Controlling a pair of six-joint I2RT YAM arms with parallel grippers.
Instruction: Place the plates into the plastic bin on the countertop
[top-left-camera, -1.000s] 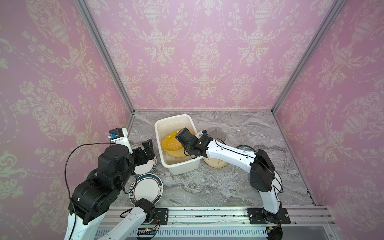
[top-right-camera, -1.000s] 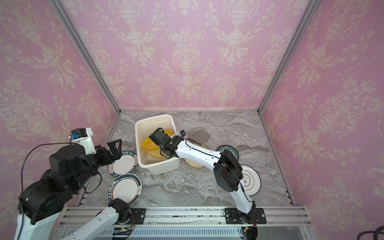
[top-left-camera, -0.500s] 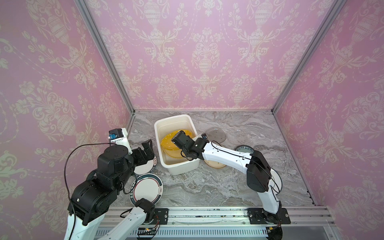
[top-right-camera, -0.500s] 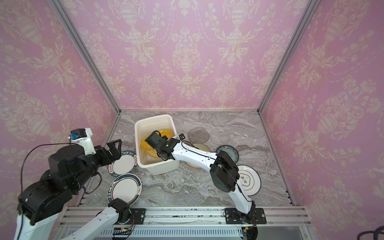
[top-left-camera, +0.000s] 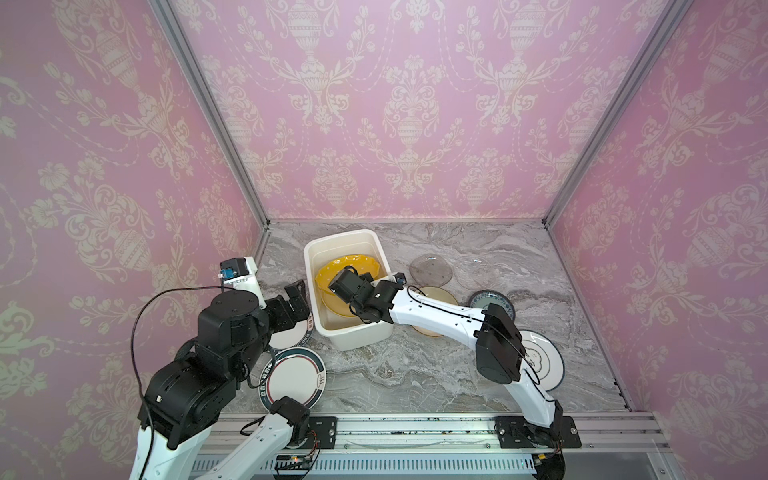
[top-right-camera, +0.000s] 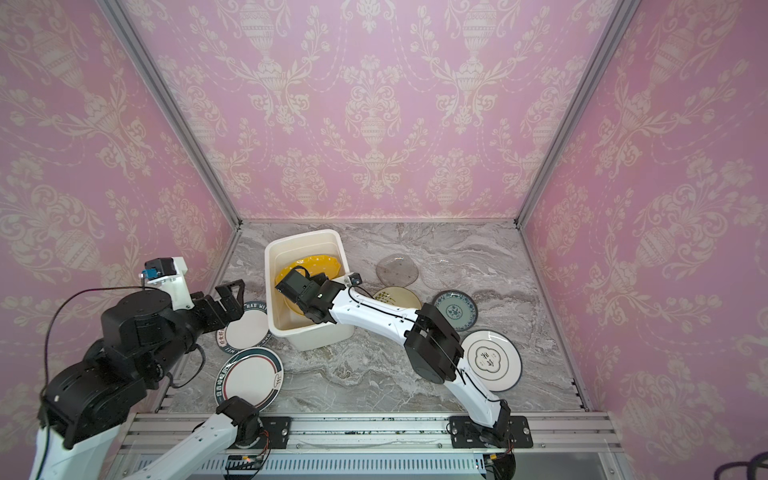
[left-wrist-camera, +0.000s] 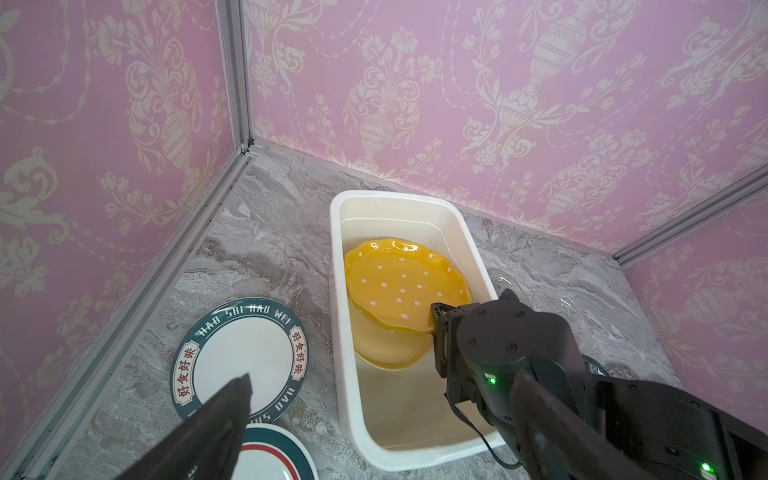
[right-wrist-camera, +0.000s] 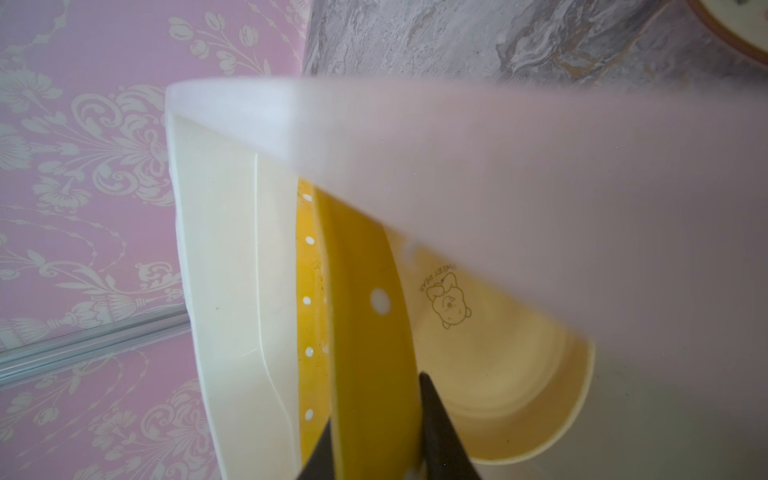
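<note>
The grey marble-look countertop (top-left-camera: 415, 374) carries the white plastic bin (top-left-camera: 365, 337). By my count only two of nine plates are inside it, so the job looks early. Low in the bin lies a pale yellow plate (right-wrist-camera: 498, 374) printed with a small bear. Over it, tilted, is the dotted yellow plate (left-wrist-camera: 399, 282), not yet released. Seven plates wait outside. Left of the bin are a lettered white plate (top-right-camera: 245, 328) just beside its wall and a dark-rimmed white plate (top-right-camera: 249, 378) further off. Right of the bin are a quatrefoil-marked white plate (top-right-camera: 492, 359) well apart, a blue-patterned plate (top-right-camera: 455, 309), a cream sprigged plate (top-right-camera: 395, 297), a grey glass plate (top-right-camera: 397, 270) and a clear glass plate (top-right-camera: 442, 272). The right arm (top-left-camera: 436, 311) stretches low across the cream sprigged plate, its wrist dipped over the bin's right rim. The left arm (top-left-camera: 232, 324) is folded up left of the bin. The right gripper (right-wrist-camera: 376, 432) is pinched narrowly on the dotted yellow plate's rim. The left gripper (top-left-camera: 293, 297) hovers over the lettered white plate, jaws spread wide and empty.
</note>
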